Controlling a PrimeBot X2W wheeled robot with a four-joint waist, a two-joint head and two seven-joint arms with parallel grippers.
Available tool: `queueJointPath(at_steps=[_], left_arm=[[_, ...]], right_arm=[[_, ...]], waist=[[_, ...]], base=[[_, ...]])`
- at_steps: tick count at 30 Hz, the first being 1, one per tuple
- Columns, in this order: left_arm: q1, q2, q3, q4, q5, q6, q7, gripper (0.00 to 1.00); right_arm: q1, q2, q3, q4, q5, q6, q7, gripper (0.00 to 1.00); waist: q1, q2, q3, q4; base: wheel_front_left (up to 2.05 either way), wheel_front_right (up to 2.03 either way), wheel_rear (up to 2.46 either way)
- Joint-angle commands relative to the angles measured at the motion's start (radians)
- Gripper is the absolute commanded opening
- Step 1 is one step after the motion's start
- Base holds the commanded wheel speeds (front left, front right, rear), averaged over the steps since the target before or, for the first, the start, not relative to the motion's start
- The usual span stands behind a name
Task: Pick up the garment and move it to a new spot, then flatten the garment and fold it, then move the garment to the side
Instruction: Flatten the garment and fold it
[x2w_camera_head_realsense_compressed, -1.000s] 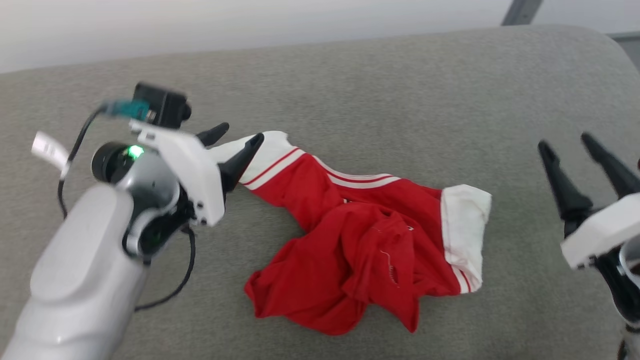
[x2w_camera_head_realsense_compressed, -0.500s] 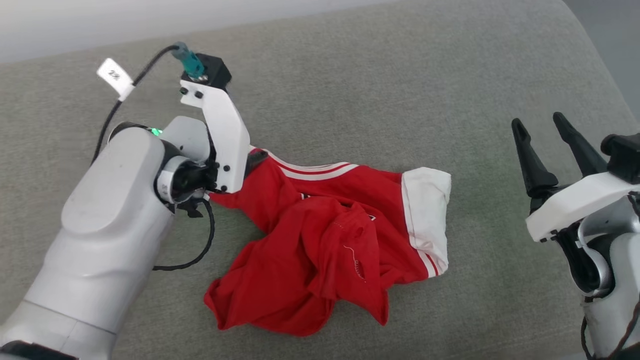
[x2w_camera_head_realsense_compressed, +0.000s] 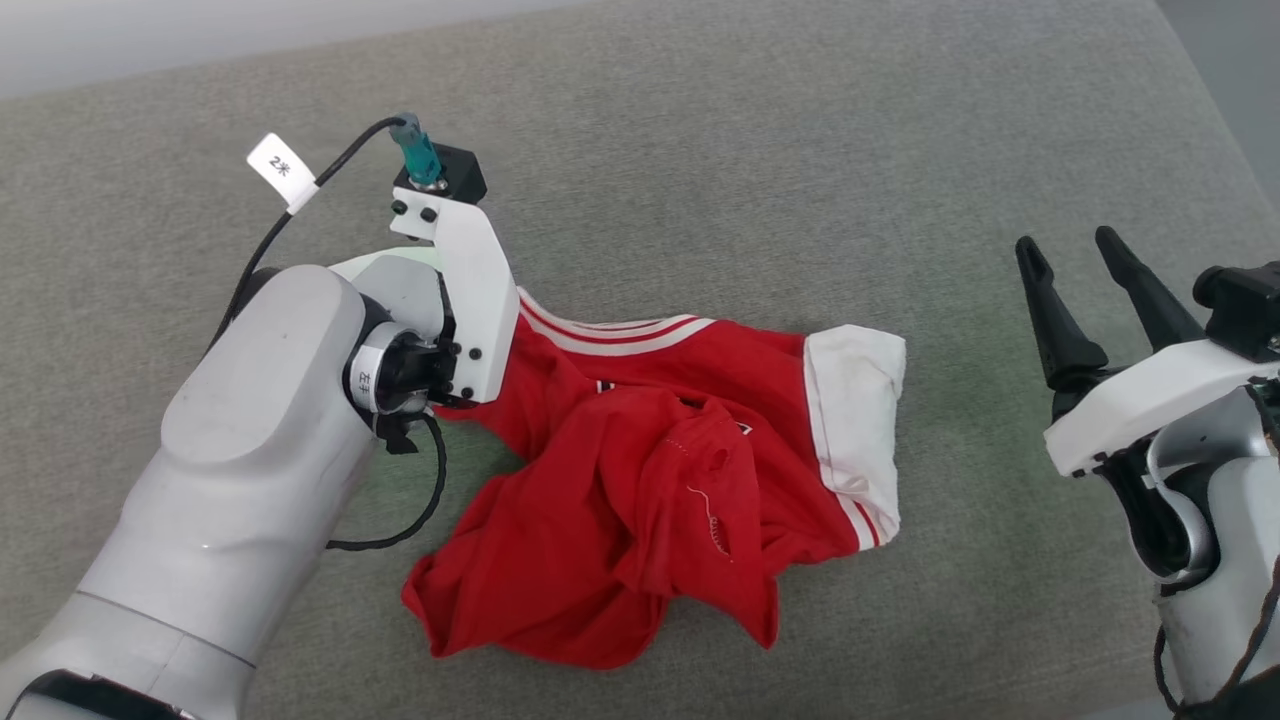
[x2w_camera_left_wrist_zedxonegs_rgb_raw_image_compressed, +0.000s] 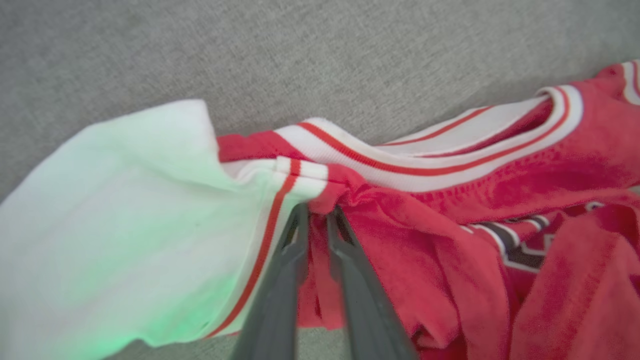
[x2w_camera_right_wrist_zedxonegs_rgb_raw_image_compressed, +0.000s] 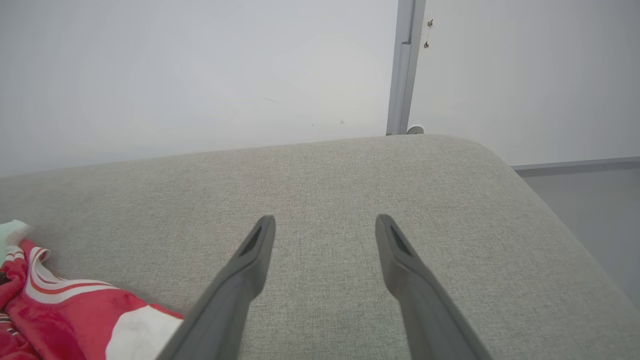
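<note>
The garment (x2w_camera_head_realsense_compressed: 650, 470), a red T-shirt with white sleeves and striped trim, lies crumpled on the grey cushion (x2w_camera_head_realsense_compressed: 750, 150). My left arm (x2w_camera_head_realsense_compressed: 260, 420) leans over its left end, and the wrist mount hides the fingers there. In the left wrist view my left gripper (x2w_camera_left_wrist_zedxonegs_rgb_raw_image_compressed: 317, 210) is shut on a fold of the garment (x2w_camera_left_wrist_zedxonegs_rgb_raw_image_compressed: 450, 200) at the striped seam beside the white sleeve (x2w_camera_left_wrist_zedxonegs_rgb_raw_image_compressed: 125, 225). My right gripper (x2w_camera_head_realsense_compressed: 1065, 240) hovers open to the right of the shirt, apart from it. Its fingers (x2w_camera_right_wrist_zedxonegs_rgb_raw_image_compressed: 325, 220) hold nothing, and the garment (x2w_camera_right_wrist_zedxonegs_rgb_raw_image_compressed: 50, 310) shows at the lower left.
The cushion's rounded right edge (x2w_camera_head_realsense_compressed: 1200, 100) drops off beyond my right gripper. A pale wall (x2w_camera_right_wrist_zedxonegs_rgb_raw_image_compressed: 200, 75) with a grey vertical post (x2w_camera_right_wrist_zedxonegs_rgb_raw_image_compressed: 405, 65) stands behind the cushion. A black cable (x2w_camera_head_realsense_compressed: 400, 520) loops from my left wrist onto the cushion.
My left gripper has tipped downward onto the shirt's left sleeve end and closed its fingers on the fabric. The head camera has shifted. The right gripper stays open.
</note>
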Motion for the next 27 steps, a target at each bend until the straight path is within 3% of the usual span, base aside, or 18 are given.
queueJointPath(at_steps=[1, 7, 13, 16, 17, 22, 27], left_arm=[[-0.014, -0.001, 0.002, -0.004, -0.002, 0.000, -0.005, 0.00], [0.010, 0.016, 0.024, -0.071, -0.019, 0.019, -0.023, 0.00], [0.088, 0.079, 0.061, -0.199, -0.044, 0.054, -0.037, 0.00], [0.145, 0.123, 0.083, -0.279, -0.048, 0.090, -0.032, 0.00], [0.192, 0.160, 0.093, -0.335, -0.048, 0.120, -0.018, 0.00], [0.331, 0.235, 0.121, -0.489, -0.055, 0.217, 0.009, 0.00], [0.469, 0.261, 0.128, -0.560, -0.087, 0.279, 0.025, 0.00]], right_arm=[[-0.012, -0.005, 0.000, 0.002, 0.002, 0.000, -0.006, 1.00], [0.003, -0.017, -0.025, 0.008, -0.001, -0.001, -0.010, 1.00], [0.022, -0.024, -0.050, -0.008, -0.006, 0.000, 0.006, 1.00], [0.027, -0.029, -0.063, -0.019, -0.009, 0.000, 0.012, 1.00], [0.033, -0.029, -0.073, -0.026, -0.011, 0.000, 0.019, 1.00], [0.044, -0.028, -0.088, -0.043, -0.007, -0.001, 0.034, 1.00], [0.050, -0.028, -0.089, -0.056, -0.005, -0.001, 0.048, 1.00]], waist=[[0.0000, 0.0000, -0.001, 0.006], [0.0000, 0.0000, -0.014, 0.047], [0.0000, 0.0000, -0.024, 0.089], [0.0000, 0.0000, -0.029, 0.107], [0.0000, 0.0000, -0.032, 0.118], [0.0000, 0.0000, -0.036, 0.139], [0.0000, 0.0000, -0.038, 0.151]], base=[[0.00, 0.00, 0.00], [0.00, 0.00, 0.00], [0.00, 0.00, 0.00], [0.00, 0.00, 0.00], [0.00, 0.00, 0.00], [0.00, 0.00, 0.00], [0.00, 0.00, 0.00]])
